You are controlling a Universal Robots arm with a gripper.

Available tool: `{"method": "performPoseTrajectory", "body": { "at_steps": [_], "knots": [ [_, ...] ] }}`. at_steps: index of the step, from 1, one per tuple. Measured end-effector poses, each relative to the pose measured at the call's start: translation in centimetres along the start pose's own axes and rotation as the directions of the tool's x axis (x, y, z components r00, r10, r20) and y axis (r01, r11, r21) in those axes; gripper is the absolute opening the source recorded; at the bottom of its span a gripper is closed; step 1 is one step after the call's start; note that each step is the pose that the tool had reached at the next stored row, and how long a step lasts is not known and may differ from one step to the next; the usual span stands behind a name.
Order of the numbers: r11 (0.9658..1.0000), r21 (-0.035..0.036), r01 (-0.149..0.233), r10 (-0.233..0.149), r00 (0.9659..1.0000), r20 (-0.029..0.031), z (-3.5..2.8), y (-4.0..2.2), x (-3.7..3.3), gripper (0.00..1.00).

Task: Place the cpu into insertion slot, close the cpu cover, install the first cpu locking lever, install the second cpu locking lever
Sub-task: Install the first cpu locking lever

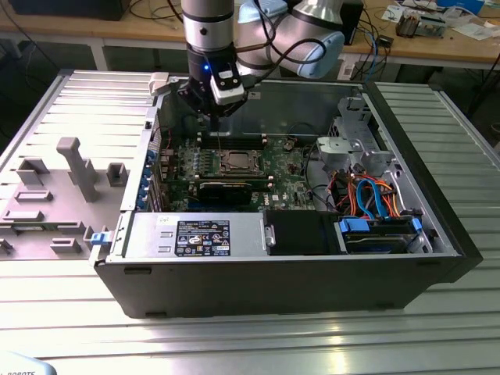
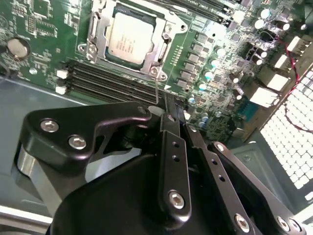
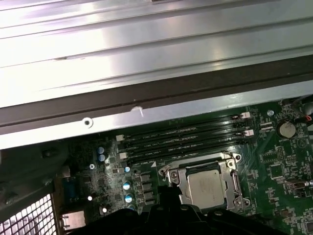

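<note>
The cpu (image 2: 129,39) lies flat in its socket on the green motherboard, silver top up; it also shows in the first wrist view (image 3: 205,188) and the exterior view (image 1: 234,162). The cpu cover (image 2: 164,48) is down around it, framing the chip (image 3: 234,182). A thin wire locking lever (image 2: 155,88) rises from the socket's corner up to my fingertips. My gripper (image 2: 173,111) hangs just above the board beside the socket, near the case's back wall (image 1: 215,117). Its black fingers (image 2: 171,147) stand together. I cannot tell whether the lever is clamped between them.
Black memory slots (image 2: 107,81) run beside the socket. A long black card (image 1: 225,190) lies in front of it. The case walls (image 1: 273,273) ring the board, with a drive cage and cables (image 1: 375,203) at the exterior view's right. A grey fixture plate (image 1: 55,187) lies outside at the left.
</note>
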State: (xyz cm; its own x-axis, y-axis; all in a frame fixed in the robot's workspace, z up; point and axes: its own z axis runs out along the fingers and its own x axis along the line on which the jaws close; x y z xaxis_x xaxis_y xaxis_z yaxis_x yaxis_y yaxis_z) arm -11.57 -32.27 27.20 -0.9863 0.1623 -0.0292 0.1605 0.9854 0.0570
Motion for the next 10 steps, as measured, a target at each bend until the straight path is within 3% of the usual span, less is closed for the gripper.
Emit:
{"method": "performPoseTrajectory", "body": {
  "at_steps": [2,6,9,10],
  "knots": [
    [0.9998,-0.0009,0.019,-0.019,0.9998,-0.0013,0.05,-0.08,0.41,0.11],
    [0.9998,-0.0028,0.020,-0.020,0.9998,0.0003,0.16,-0.14,0.92,0.11],
    [0.9996,-0.0031,0.027,-0.027,0.9996,-0.0001,0.32,0.23,1.01,0.11],
    [0.9990,-0.0037,0.045,-0.045,0.9990,-0.0011,0.36,0.41,1.04,0.11]
  ]
}}
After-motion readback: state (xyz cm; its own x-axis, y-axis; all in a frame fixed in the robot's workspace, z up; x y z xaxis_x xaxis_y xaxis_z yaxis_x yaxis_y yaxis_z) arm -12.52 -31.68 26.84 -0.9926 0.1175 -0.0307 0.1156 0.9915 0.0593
